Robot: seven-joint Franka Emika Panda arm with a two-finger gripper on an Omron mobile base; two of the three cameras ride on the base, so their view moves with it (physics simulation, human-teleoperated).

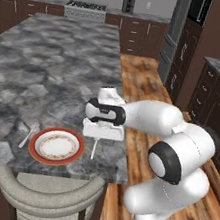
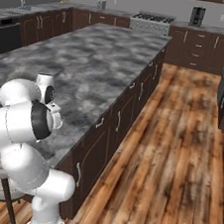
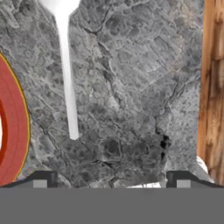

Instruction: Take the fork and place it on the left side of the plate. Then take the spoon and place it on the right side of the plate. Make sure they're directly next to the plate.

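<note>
On the far left of the left base view, the fork (image 1: 28,135) lies flat on the grey stone counter (image 1: 47,71), just beside the left edge of the plate (image 1: 57,145). That part looks done. Next comes the plate itself, round with a red rim and a white middle, sitting near the front edge of the counter with a grey chair (image 1: 47,193) tucked under that edge. Just past the plate's right side lies the spoon (image 1: 94,149), a thin white stick on the stone. In the hand view its long handle runs up the counter near the red rim, with a small strip of stone between them, and its round end is at the very top. Nothing is touching it. Above the spoon hangs the claw (image 1: 103,130) on the white arm, looking straight down. Its two dark finger tips (image 3: 43,178) stand far apart at the bottom of the hand view, one on each side, with nothing between them, so the claw is wide open and holds nothing. My guess is that the spoon step is the one in hand and is close to over, since the spoon sits free by the plate's right side. The next move, I think, is to lift the claw straight up and away without bumping the spoon. If the spoon needs to be closer to the rim, a small push toward the plate would do it.
</note>
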